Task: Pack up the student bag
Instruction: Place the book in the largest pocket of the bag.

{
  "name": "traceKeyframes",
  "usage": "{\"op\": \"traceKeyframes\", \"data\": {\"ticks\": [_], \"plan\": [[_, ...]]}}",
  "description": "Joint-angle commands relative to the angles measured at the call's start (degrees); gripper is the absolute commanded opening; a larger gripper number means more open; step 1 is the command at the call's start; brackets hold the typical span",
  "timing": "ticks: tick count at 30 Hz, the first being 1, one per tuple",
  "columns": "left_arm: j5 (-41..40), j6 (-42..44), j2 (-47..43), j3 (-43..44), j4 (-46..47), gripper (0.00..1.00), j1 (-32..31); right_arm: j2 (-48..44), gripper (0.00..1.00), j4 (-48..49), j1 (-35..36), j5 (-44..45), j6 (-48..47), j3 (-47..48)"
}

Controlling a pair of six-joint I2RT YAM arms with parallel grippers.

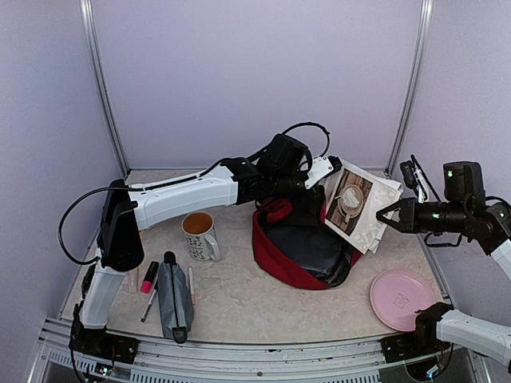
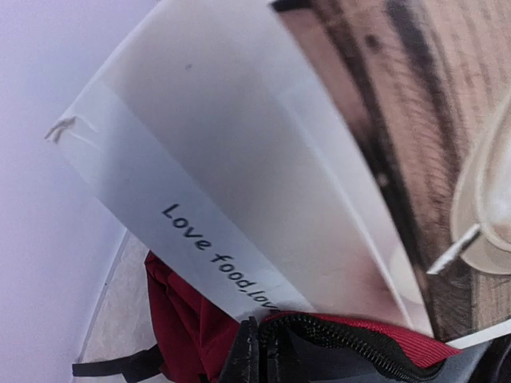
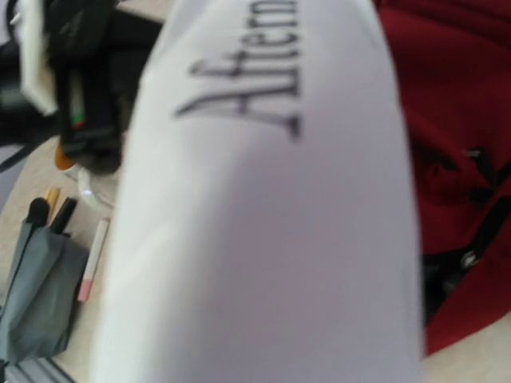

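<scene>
Lilac walls (image 1: 239, 72) | I see left gripper (image 1: 334, 166) clamped on bag's rim and right gripper (image 1: 387, 215) clamped on booklet (image 1: 352, 203) over bag (image 1: 297, 249) | left-wrist view reads "Love food, love" | right-wrist view reads "Aftern"

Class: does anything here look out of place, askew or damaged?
Yes. The magazine hangs tilted over the open student bag, pages bowed and fanned apart; one page edge looks slightly torn in the left wrist view.

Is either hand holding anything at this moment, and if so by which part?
Both hold something. The left hand grips the bag's zippered rim, and the right hand appears to pinch the booklet's right edge, over the open student bag.
</scene>
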Motion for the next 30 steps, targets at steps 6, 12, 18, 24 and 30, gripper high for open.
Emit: {"op": "traceKeyframes", "data": {"ticks": [6,12,18,24,30], "plan": [[-2.3,-3.7,3.3,4.7,4.1,0.00,2.9,-1.6,0.01,-4.4,0.1,-10.1,0.9,1.7],[-2.3,-3.4,2.2,3.1,4.5,0.00,3.6,-1.1,0.00,-10.4,0.1,0.1,0.3,7.6],[-1.5,-4.1,1.7,4.8,4.9,0.00,3.8,-2.1,0.02,-2.7,0.1,-21.1,1.7,-1.9],[-1.9,-3.9,1.8,5.2,5.0,0.00,4.3,-9.1,0.00,11.4,0.3,-30.9,11.9,-12.6],[-0.7,-5.4,-0.7,5.9,5.2,0.00,3.0,-8.8,0.00,25.8,1.1,-28.1,22.5,-24.8]]}}
